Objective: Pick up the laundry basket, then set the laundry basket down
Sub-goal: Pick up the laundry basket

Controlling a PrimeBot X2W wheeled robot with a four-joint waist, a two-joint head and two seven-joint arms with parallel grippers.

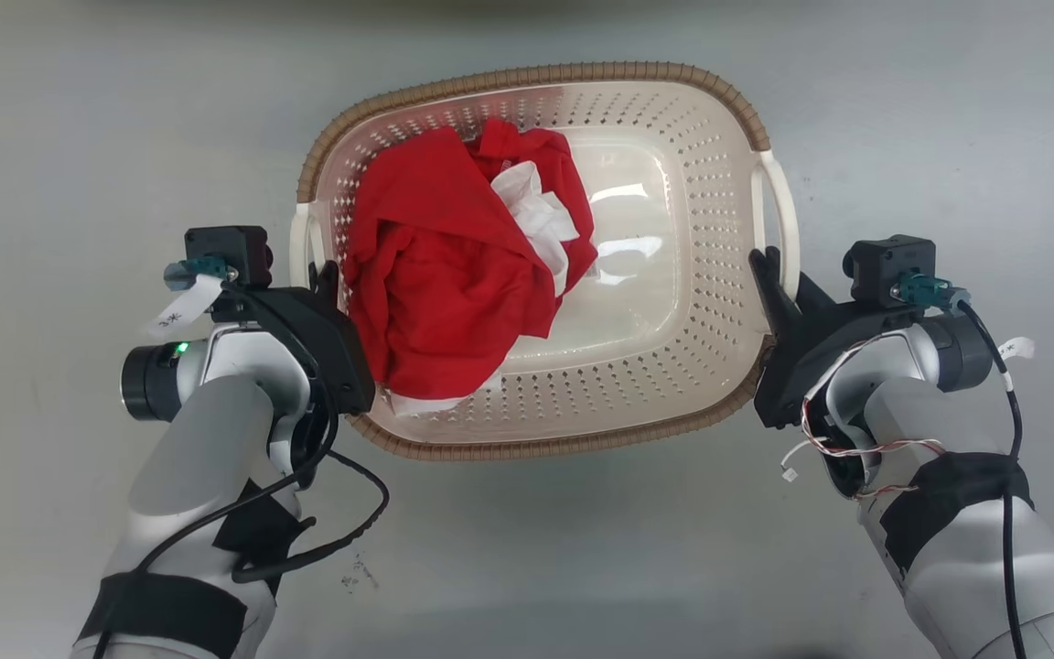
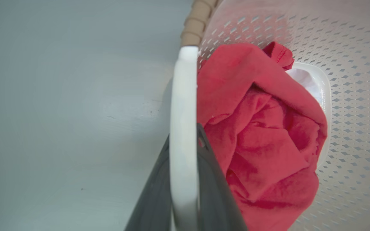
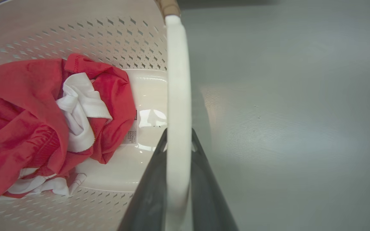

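The left gripper pinches the white left handle of the laundry basket between its fingers. The right gripper likewise clamps the right handle. Red and white clothes lie bunched inside.

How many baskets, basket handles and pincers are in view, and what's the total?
Laundry basket: 1
White handles: 2
Pincers: 2, left pincer and right pincer
Total: 5

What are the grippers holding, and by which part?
The laundry basket, by its two white side handles: the left gripper is shut on the left handle, the right gripper on the right handle.
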